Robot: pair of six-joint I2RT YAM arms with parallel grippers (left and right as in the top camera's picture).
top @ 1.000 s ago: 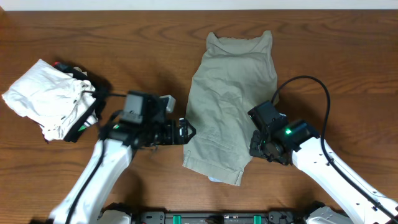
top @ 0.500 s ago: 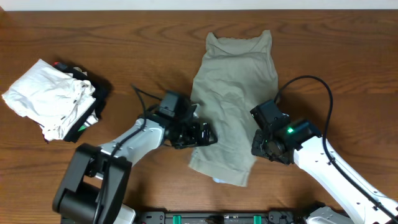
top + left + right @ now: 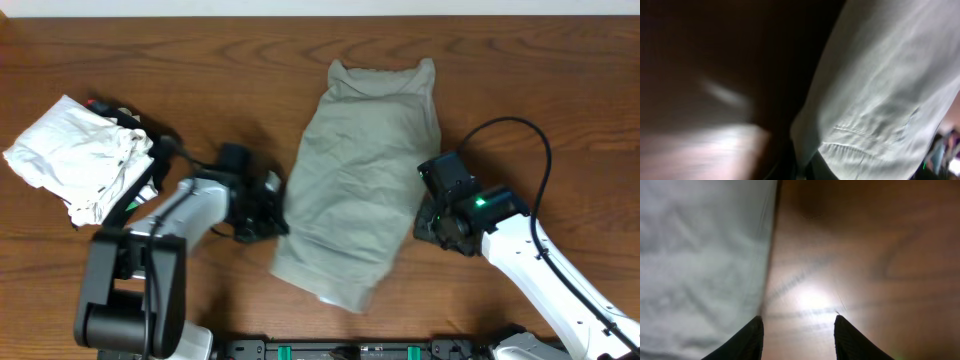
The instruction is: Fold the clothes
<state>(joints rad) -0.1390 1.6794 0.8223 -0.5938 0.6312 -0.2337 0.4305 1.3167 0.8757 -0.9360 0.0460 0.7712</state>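
Note:
An olive-grey garment (image 3: pixel 360 170) lies spread on the wooden table (image 3: pixel 540 80), its collar toward the far edge. My left gripper (image 3: pixel 272 212) is at the garment's lower left edge and shut on it. The left wrist view shows the pale cloth (image 3: pixel 890 90) pinched between the dark jaws of the left gripper (image 3: pixel 802 167). My right gripper (image 3: pixel 428 218) sits at the garment's right edge, open and holding nothing. In the right wrist view, the right gripper (image 3: pixel 797 335) hangs over bare wood, with the cloth edge (image 3: pixel 700 255) by its left finger (image 3: pixel 747 340).
A crumpled pile of white clothes (image 3: pixel 70 155) rests on a dark item (image 3: pixel 150 170) at the far left. The right arm's black cable (image 3: pixel 525 150) loops over the table to the right of the garment.
The left gripper shut on the garment's left edge and pulled back to the left, dragging the lower part of the cloth with it. The right gripper shifted slightly right.

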